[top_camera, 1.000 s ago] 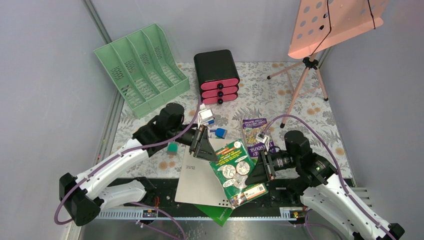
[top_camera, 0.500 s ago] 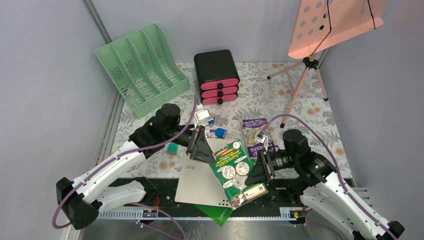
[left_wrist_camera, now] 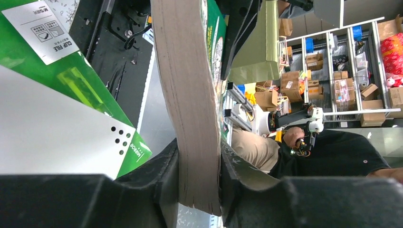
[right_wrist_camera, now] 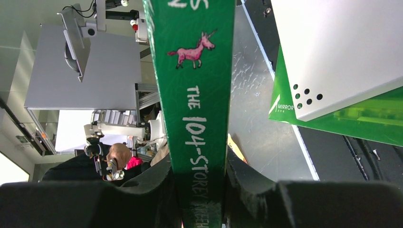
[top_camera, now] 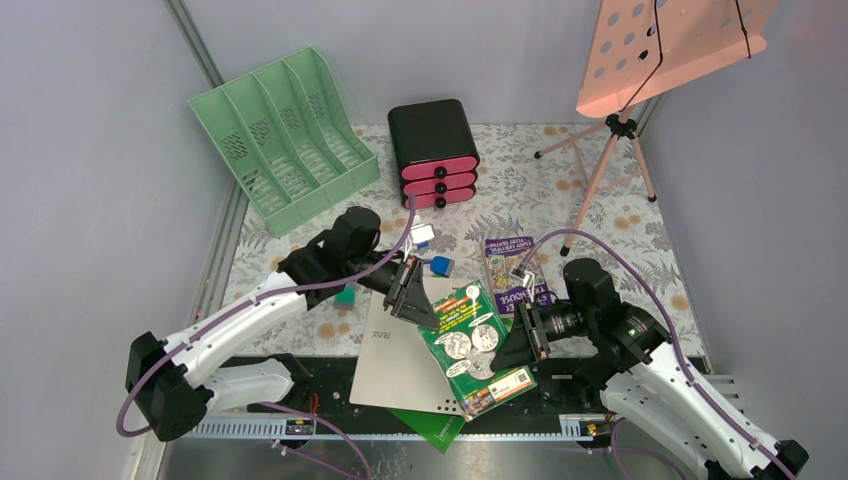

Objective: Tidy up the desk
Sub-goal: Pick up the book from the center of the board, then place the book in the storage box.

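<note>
Currently the left fingers [left_wrist_camera: 158, 180] and right fingers [right_wrist_camera: 164, 190] both clamp 1 green book [top_camera: 470, 340] above the table [top_camera: 600, 200], well short of the mint rack [top_camera: 290, 140]. A purple book [top_camera: 512, 262] lies loose, also far from that rack, so sorting looks barely begun.

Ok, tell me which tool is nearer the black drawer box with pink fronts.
Left. The left tool, on the green book's page edge, is in front of the drawer box; the right tool, on its spine, is farther toward the near edge.
</note>
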Controlling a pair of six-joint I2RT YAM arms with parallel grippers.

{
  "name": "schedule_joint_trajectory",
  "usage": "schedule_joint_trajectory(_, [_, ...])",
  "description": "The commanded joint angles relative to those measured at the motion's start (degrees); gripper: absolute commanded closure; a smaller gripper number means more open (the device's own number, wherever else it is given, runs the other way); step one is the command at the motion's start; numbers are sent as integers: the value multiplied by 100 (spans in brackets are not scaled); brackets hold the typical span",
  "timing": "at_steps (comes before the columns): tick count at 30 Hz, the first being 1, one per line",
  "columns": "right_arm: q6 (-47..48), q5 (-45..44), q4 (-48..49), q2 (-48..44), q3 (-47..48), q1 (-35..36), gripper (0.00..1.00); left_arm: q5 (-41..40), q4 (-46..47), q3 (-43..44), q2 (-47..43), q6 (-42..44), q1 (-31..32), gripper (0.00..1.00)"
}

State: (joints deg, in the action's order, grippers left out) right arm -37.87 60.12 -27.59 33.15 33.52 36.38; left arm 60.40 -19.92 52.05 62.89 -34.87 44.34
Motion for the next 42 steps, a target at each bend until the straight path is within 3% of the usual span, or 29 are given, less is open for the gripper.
schedule_joint_trajectory(1, [-108, -88, 324, -10, 170, -8, 100, 285, 315, 338, 27, 99, 101, 77])
schedule_joint_trajectory(3, [-92, -139, 333, -10, 117, -10, 100, 283, 314, 349, 5, 101, 101, 90])
schedule_joint_trajectory(6, [-79, -218, 347, 52, 93, -13, 100, 208, 266, 303, -74, 153, 87, 100])
schedule_joint_trajectory(8, [-69, -303, 342, 78, 93, -17, 97, 132, 274, 245, -143, 161, 47, 100])
schedule_joint_trajectory(11, [-31, -602, 284, 64, 81, -20, 73, -7, 279, 180, -273, 143, -38, 100])
schedule_joint_trajectory(15, [27, -1375, 65, 36, 113, -17, 24, -271, 324, 64, -574, 99, -198, 100])
schedule_joint_trajectory(17, [17, -1885, -138, 27, 155, -17, 5, -405, 320, 0, -729, 73, -294, 100])
schedule_joint_trajectory(18, [12, -2119, -234, 26, 171, -21, 1, -485, 308, -26, -803, 57, -354, 100])
schedule_joint_trajectory(26, [-73, -4330, -1541, 25, 439, -20, 1, -1104, -232, -161, -1252, 199, -923, 100])
schedule_joint_trajectory(32, [-168, -5099, -1987, -164, 459, -17, 0, -1772, -700, -130, -1546, 338, -1457, 100])
schedule_joint_trajectory(42, [-609, -6469, -2253, -642, 211, -17, 1, -4607, -2248, 850, -1362, 627, -1713, 100])
